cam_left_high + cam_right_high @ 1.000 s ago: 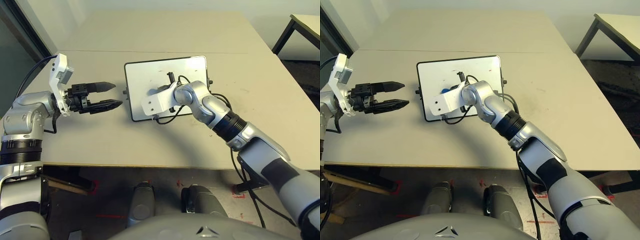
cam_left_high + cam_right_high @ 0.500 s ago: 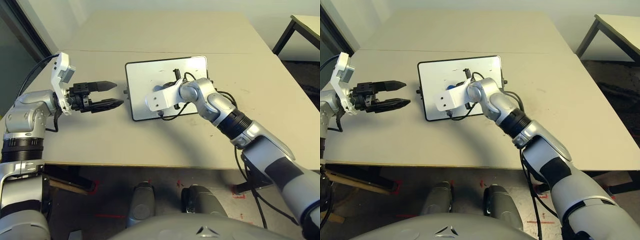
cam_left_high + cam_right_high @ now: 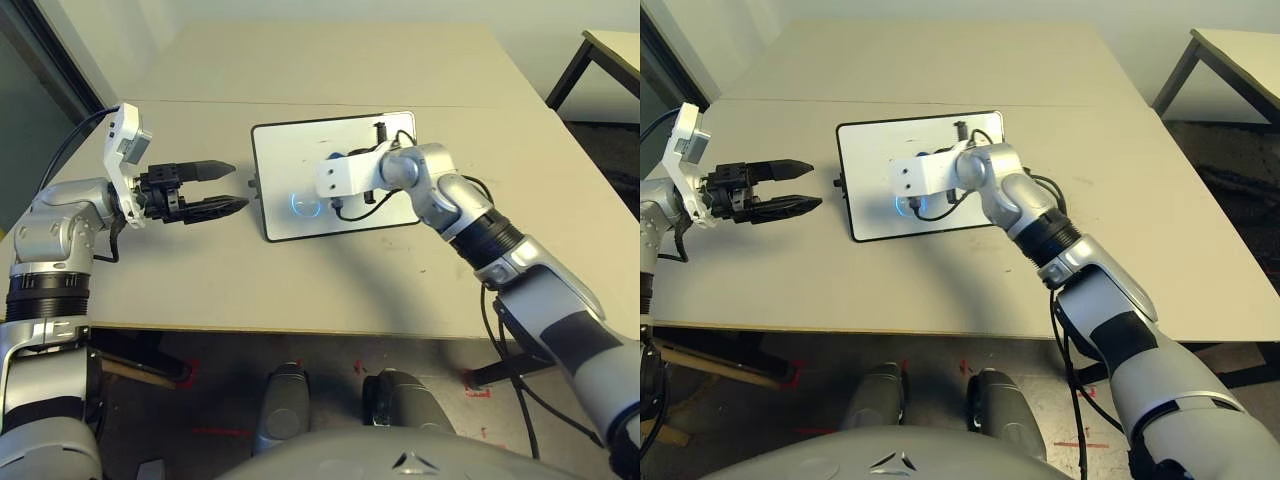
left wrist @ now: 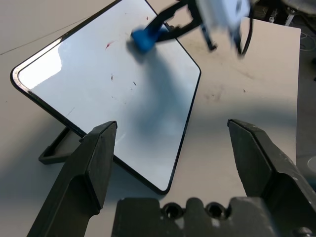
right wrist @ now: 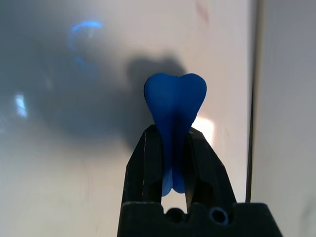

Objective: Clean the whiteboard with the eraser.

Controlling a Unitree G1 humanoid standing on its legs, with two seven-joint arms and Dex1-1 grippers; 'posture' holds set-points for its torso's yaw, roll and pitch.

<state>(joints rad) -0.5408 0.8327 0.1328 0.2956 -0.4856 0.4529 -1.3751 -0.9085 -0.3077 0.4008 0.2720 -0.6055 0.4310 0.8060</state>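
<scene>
The whiteboard (image 3: 335, 176) stands propped at a slant on the tabletop (image 3: 520, 180) a little above the middle of the head-camera frame, its longer sides running left to right. The right gripper (image 5: 173, 163) reaches in from the lower right of that frame and hangs over the board's upper middle, its fingers clamped on the blue eraser (image 5: 175, 106), which is squeezed narrow between them and bulges out beyond the tips. From the wrist camera the eraser throws a shadow on the glossy surface close under it, so it looks near the board, but whether it actually presses on it I cannot tell. The left gripper (image 3: 212, 188) is held at the left of the frame, off the board's left edge and apart from it, fingers spread with nothing between them; it plays no part in the work at this moment. In the left wrist view a few faint red and dark flecks (image 4: 112, 76) show on the white surface, lying between the eraser and the board's corner nearest that camera. The step in hand seems to be taking the eraser away, with the wiping apparently finished. The next move calls for carrying the eraser off the board toward the upper right and opening the right gripper to let it go. Since the board stands loose on the tabletop, a hard push could slide it.
</scene>
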